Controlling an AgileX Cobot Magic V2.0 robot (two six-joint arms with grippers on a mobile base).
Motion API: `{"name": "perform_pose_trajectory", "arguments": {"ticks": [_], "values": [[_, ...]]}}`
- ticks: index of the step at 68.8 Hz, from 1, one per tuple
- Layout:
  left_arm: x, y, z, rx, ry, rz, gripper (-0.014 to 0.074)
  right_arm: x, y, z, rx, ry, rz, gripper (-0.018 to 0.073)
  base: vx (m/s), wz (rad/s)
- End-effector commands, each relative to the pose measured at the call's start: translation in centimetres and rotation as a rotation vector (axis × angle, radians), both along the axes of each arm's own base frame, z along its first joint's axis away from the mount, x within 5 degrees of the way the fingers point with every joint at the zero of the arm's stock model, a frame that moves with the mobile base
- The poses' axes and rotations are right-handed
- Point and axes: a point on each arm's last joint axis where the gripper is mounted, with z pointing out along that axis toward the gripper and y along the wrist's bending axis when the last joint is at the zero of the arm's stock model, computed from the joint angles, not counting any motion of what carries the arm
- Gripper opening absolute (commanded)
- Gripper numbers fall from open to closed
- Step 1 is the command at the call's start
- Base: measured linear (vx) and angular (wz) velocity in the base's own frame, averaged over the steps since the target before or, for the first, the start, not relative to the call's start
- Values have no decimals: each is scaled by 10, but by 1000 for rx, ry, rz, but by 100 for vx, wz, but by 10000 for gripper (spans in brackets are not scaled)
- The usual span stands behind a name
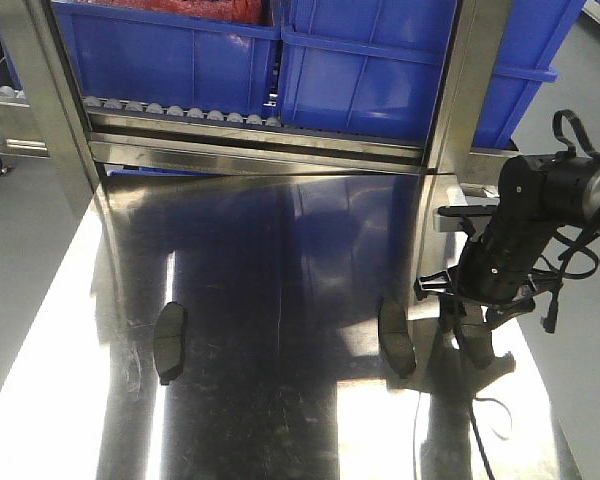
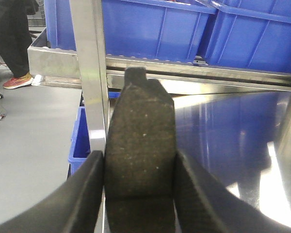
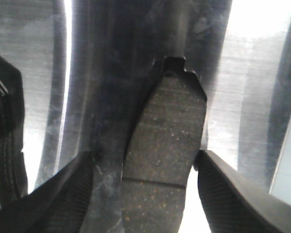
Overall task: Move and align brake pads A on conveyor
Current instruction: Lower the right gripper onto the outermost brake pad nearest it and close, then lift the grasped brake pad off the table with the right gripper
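Note:
In the left wrist view my left gripper (image 2: 140,156) is shut on a dark-grey brake pad (image 2: 141,121). It holds the pad upright in the air, the pad's tab pointing at the blue bins. My right gripper (image 3: 145,155) is open and straddles another brake pad (image 3: 167,131) lying flat on the steel table (image 3: 254,73). Its right finger is close to the pad edge and its left finger stands apart. The front view shows that gripper (image 1: 470,322) low over this pad (image 1: 478,348), with two more pads (image 1: 170,338) (image 1: 397,338) on the table. The conveyor is behind the table.
Blue bins (image 1: 360,70) sit on a roller track (image 1: 180,110) behind the table (image 1: 280,260). Steel posts (image 1: 465,90) rise at the back corners. A blue crate (image 2: 80,141) stands on the floor beside the left post (image 2: 89,73). A dark object (image 3: 5,141) lies at the right wrist view's left edge.

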Motion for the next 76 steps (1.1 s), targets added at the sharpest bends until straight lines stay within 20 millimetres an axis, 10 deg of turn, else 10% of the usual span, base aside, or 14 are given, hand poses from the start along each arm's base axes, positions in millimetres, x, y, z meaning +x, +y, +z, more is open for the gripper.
{"name": "perform_pose_trajectory", "arguments": {"ticks": [1,17,35,60,76], "values": [[1,-1,19,-19,-122,-4,-6,5,-1,22,9,-69,-8,457,0,0],[1,-1,19,-19,-122,-4,-6,6,-1,12,5,-36,-10,389,0,0],[1,-1,19,-19,-122,-4,-6,7,-1,31,9,-126,-8,-18,0,0],[1,-1,19,-19,-122,-4,-6,-21,-8,116,12,-353,9,-10,0,0],[1,-1,19,-19,-122,-4,-6,-78,-16,153,38,-571,-2,-10,0,0]]}}
